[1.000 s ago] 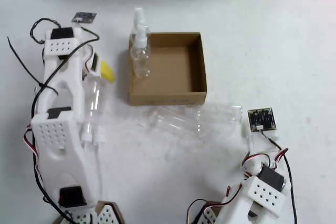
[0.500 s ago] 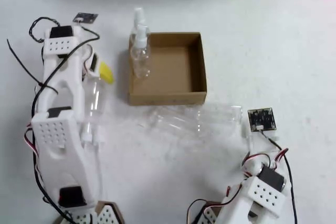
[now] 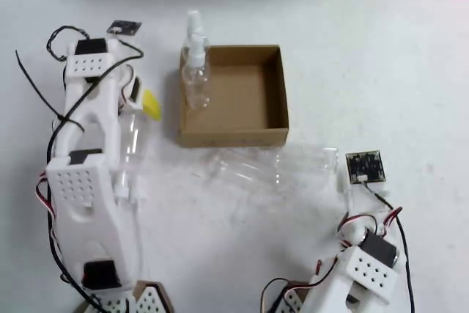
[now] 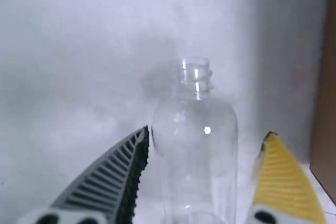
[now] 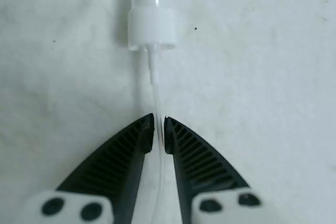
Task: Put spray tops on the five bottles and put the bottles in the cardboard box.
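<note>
1. A white table (image 3: 366,56) seen from above, with one white robot arm at the left and one at the near right.
2. The left gripper (image 4: 207,134) is spread wide, with one grey ribbed finger (image 4: 121,177) and one yellow finger (image 4: 281,182).
3. An uncapped bottle (image 4: 193,156) of clear plastic lies between those fingers, its threaded neck pointing away from the gripper. The grey tip is right at its side; the yellow one sits just apart from it.
4. From above, the left arm (image 3: 84,174) covers much of this bottle, which lies on the table left of the cardboard box (image 3: 245,100).
5. The right gripper (image 5: 159,121) has two black ribbed fingers pinched nearly together on the thin clear tube (image 5: 155,77) of a spray top (image 5: 152,27). The spray top lies flat on the table, its white collar beyond the fingertips.
6. The box is open and shallow, near the middle of the table.
7. Two capped bottles (image 3: 196,78) stand one behind the other at the box's left side. I cannot tell whether both are inside.
8. More clear bottles (image 3: 271,166) lie on their sides just in front of the box.
9. A small dark circuit board (image 3: 364,166) sits right of them, with wires running to the right arm (image 3: 363,276).
</note>
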Motion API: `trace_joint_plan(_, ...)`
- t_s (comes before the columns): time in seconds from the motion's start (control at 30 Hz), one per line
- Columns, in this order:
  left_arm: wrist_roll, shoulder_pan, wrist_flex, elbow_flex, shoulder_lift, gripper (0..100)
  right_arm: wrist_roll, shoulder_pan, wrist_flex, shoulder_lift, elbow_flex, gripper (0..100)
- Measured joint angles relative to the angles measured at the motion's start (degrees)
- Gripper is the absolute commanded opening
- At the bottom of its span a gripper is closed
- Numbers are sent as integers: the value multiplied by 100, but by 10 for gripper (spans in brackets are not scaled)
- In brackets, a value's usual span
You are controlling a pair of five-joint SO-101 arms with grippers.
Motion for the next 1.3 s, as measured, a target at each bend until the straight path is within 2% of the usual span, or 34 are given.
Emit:
trace_joint_plan(0.47,211,-9,-26,88,-26,283,0,0,0,0,0,15)
trace_joint_plan(0.57,220,-18,-211,580,-273,287,0,0,0,0,0,15)
trace_joint_plan(0.77,229,-26,-1090,2145,-1451,287,0,0,0,0,0,15)
trace_joint_plan(0.87,229,-26,-1495,2514,-1811,288,0,0,0,0,0,15)
trace_joint_plan(1.1,229,-26,-1609,2268,-1582,288,0,0,0,0,0,15)
trace_joint_plan(1.3,246,-26,-1266,1582,-1099,288,0,0,0,0,0,15)
